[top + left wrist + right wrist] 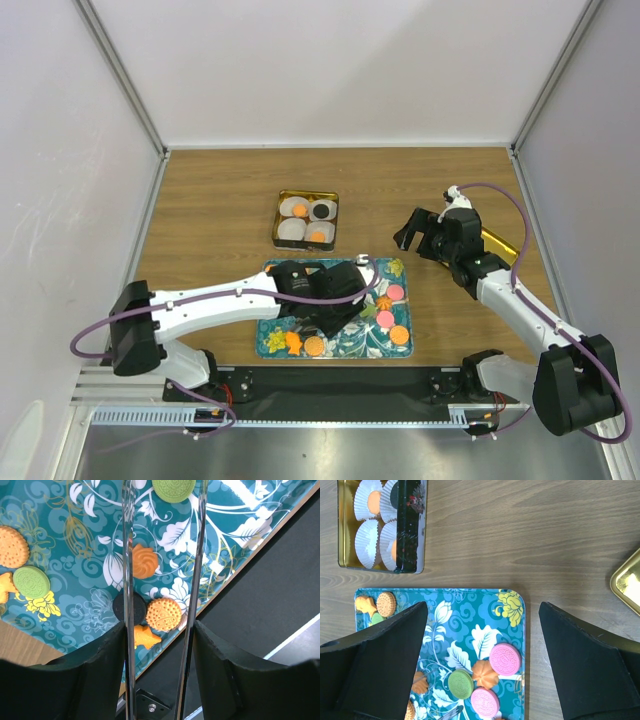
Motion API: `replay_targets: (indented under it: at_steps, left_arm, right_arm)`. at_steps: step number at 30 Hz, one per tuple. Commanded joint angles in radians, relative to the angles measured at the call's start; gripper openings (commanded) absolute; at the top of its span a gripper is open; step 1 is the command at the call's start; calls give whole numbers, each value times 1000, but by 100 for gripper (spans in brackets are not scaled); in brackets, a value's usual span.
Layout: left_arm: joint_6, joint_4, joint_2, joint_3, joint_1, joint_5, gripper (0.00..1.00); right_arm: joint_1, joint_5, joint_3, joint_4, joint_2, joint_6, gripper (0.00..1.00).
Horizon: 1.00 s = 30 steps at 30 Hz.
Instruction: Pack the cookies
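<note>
Cookies lie on a teal flowered tray [345,345]: pink ones [396,292], orange ones [399,334], and in the left wrist view an orange swirl [143,562], a black one [125,607], a dotted orange one [164,614] and green ones [31,581]. My left gripper [335,300] hovers over the tray's middle, shut on metal tongs [128,580] whose arms stand apart, with the swirl cookie between them. My right gripper [425,232] is open and empty above the wood, right of the tray; its wrist view shows pink [504,659] and green [460,683] cookies below.
A gold tin [306,220] behind the tray holds white paper cups [367,535], some with orange or black cookies in them. Its gold lid [627,582] lies at the right by the right arm. The black base rail [340,385] runs along the tray's near edge.
</note>
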Motion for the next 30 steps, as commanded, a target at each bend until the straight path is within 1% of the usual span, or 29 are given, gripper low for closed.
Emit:
replay_targets:
  at_steps: [1,12,21,30]
  left_arm:
    - [-3,36,10,5,-12,16,58]
    - [3,45,42,5,-17,8,58]
    - [6,48,51,7,-17,4,55]
    - [15,41,42,18,-14,-50,45]
  right_arm:
    - [-2,6,7,19,-6,-12,100]
    - [-2,6,7,17,-6,-10,99]
    - [-1,4,7,19,-8,-12,100]
    - [-2,6,7,19,-9,-12,100]
